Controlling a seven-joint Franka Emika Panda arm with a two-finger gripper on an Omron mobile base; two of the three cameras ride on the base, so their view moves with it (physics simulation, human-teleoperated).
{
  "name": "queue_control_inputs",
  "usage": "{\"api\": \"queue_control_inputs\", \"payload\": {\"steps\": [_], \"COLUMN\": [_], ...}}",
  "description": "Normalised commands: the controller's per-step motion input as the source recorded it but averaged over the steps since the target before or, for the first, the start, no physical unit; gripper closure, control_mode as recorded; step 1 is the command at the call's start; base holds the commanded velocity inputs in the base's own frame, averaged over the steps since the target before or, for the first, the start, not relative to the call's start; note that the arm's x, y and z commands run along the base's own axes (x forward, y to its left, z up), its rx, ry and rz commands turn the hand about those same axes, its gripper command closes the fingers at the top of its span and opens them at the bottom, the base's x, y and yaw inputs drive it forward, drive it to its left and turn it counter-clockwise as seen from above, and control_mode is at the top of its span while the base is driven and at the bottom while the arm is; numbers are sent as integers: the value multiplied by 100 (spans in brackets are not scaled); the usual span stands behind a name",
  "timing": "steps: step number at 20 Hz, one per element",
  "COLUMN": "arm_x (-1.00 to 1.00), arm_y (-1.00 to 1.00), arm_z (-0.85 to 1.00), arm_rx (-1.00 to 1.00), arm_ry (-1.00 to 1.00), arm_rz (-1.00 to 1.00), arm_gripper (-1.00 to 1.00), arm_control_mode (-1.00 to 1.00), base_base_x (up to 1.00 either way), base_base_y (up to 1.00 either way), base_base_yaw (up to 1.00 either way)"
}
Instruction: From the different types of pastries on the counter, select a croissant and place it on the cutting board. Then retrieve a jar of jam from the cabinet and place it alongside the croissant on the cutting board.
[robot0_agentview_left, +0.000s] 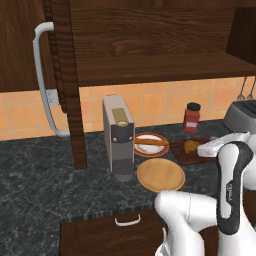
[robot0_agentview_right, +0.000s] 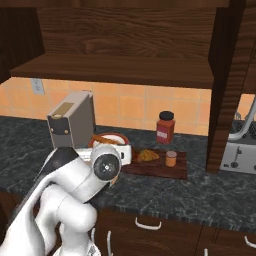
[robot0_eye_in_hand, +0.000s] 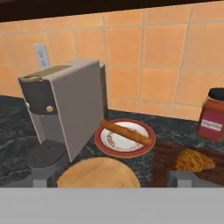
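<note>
Hovering over desk w/ hand spread wide, nothing between fingertips; hand view shows both tips low in frame, well apart.

Nearest below hand: round light-tan wooden plate, bare. Just beyond it, red-rimmed white plate w/ long stick pastry lying across it. Grey coffee machine stands to the left of both plates in hand view, upright, against orange tile backsplash.

Cutting board: dark reddish-brown, flat on desk, to the right of plates. Croissant rests on its left part. Jar of jam stands upright on same board, just beside croissant to the right, not touching as far as right base view shows. Red bottle w/ black cap stands behind board, near backsplash.

Cabinet above desk: door swung open, grey curved handle seen at left in left base view. Toaster at far right on desk.
</note>
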Motion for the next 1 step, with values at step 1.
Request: {"api": "queue_control_inputs", "payload": {"steps": [1], "arm_x": [-100], "arm_y": [49], "arm_z": [44], "arm_rx": [0], "arm_ry": [12], "arm_rz": [-6], "arm_gripper": [-100], "arm_control_mode": [-100], "base_base_x": [0], "base_base_y": [0], "base_base_yaw": [0]}}
